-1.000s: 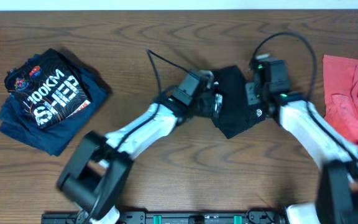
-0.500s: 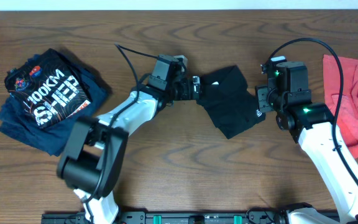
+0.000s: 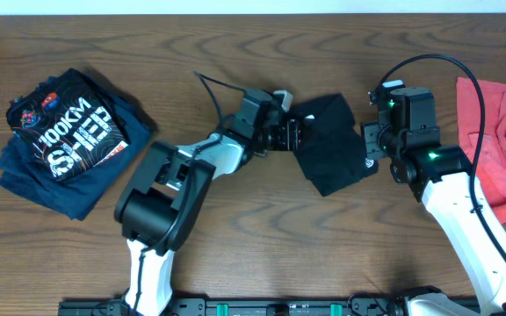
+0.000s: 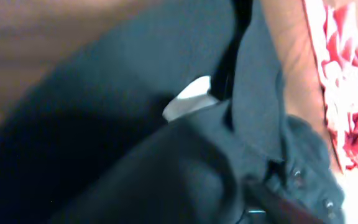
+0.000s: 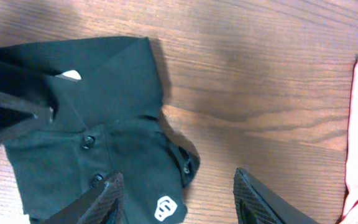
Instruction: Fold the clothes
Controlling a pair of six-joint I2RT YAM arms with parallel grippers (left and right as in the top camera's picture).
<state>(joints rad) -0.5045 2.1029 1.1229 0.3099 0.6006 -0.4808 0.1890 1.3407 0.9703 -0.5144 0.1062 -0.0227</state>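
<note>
Overhead: the black shirt [image 3: 332,145] lies partly folded at the middle of the desk [image 3: 323,246]. The left gripper [image 3: 292,133] meets its 9 o'clock edge, grip impossible to tell. The right gripper [image 5: 178,177] hangs wide open and empty at 3 o'clock. Next likely needs that left edge carried across.

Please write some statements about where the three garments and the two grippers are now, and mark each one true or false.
1. The folded black buttoned garment lies between the left gripper and the right gripper. True.
2. The navy printed tee lies on the robot's right. False: it lies on the robot's left.
3. The right gripper is open. True.
4. The red garment lies on top of the black one. False: it lies apart from it, far to the right.
5. The black garment shows a small white logo. True.
</note>
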